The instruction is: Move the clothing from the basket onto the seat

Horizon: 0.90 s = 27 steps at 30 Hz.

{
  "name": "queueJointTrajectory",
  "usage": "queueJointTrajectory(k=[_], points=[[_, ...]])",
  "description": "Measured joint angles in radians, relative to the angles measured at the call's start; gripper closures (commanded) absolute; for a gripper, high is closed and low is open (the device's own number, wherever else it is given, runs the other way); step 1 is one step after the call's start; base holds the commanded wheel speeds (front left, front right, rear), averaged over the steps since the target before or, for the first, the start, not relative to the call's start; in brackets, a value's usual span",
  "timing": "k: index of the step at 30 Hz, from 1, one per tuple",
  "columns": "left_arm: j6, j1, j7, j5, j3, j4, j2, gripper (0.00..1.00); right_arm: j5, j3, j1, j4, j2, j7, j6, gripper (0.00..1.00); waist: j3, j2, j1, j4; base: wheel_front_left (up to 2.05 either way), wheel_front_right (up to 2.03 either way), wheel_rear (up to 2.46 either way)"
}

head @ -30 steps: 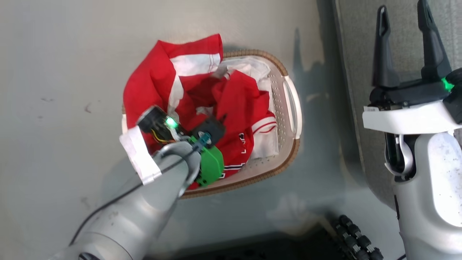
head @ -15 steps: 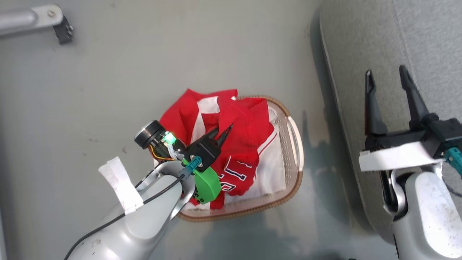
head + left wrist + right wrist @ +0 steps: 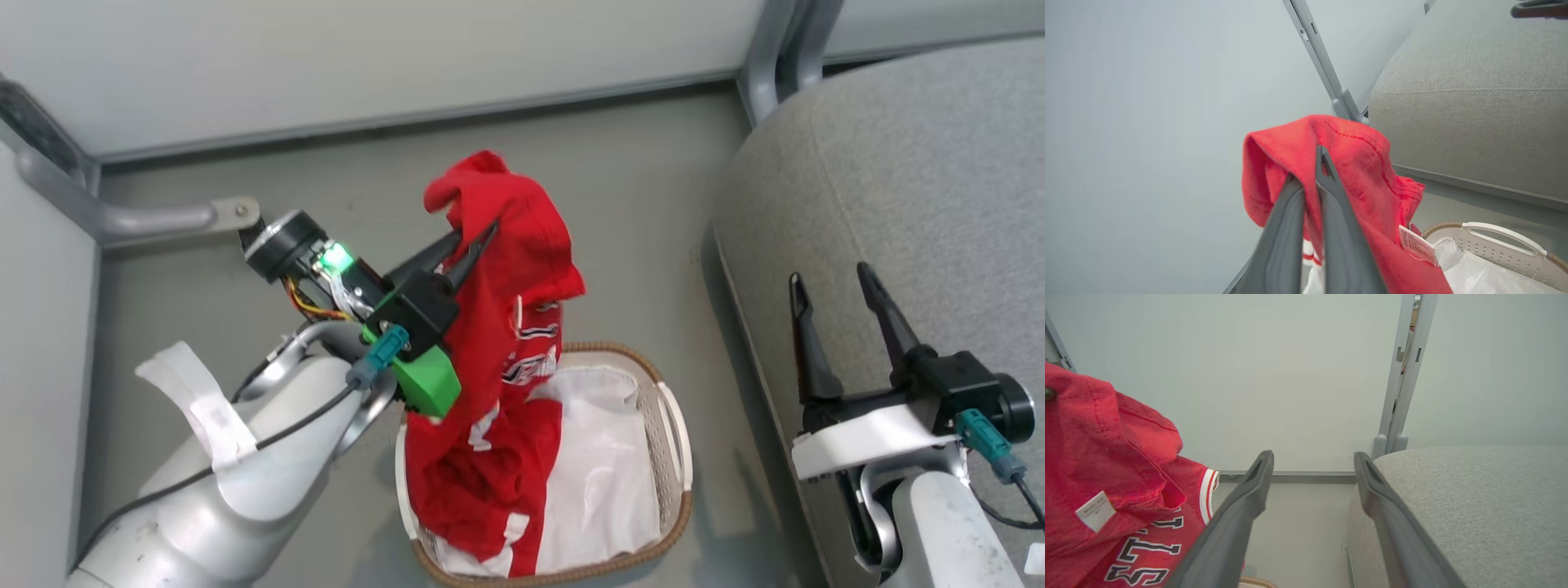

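At frame centre, my left claw pinches the red jersey aloft, hem trailing in the basket; my right claw gapes empty. Next, I judge: swing it right onto the grey seat.

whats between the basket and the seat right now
Just bare grey floor. In the head view a narrow strip of it separates the basket from the seat, with nothing lying on it.
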<state>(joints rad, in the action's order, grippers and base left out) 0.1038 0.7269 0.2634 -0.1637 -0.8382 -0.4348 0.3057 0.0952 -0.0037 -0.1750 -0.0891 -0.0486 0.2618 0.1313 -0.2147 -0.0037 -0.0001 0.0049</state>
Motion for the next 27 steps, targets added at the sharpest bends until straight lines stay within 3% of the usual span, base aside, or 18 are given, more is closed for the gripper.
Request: queueJointTrajectory(k=[8,15,27], points=[[0.010,0.123,-0.059,-0.019,0.034,0.052,0.035,1.00,0.002,0.040,0.028,-0.022,0.000,0.000,0.000,0.00,0.131,0.0001,0.0000,0.000,0.00,0.00,0.00],[0.010,0.205,-0.099,-0.039,0.071,0.082,0.048,1.00,0.009,0.115,0.031,-0.031,0.000,0.000,0.000,0.00,0.176,0.0000,0.0000,-0.016,0.00,0.00,0.00],[0.015,0.290,-0.148,-0.059,0.025,0.112,-0.031,1.00,-0.080,0.314,-0.008,-0.162,0.000,0.000,0.000,0.00,0.194,0.0000,0.0000,0.013,0.00,0.00,0.00]])
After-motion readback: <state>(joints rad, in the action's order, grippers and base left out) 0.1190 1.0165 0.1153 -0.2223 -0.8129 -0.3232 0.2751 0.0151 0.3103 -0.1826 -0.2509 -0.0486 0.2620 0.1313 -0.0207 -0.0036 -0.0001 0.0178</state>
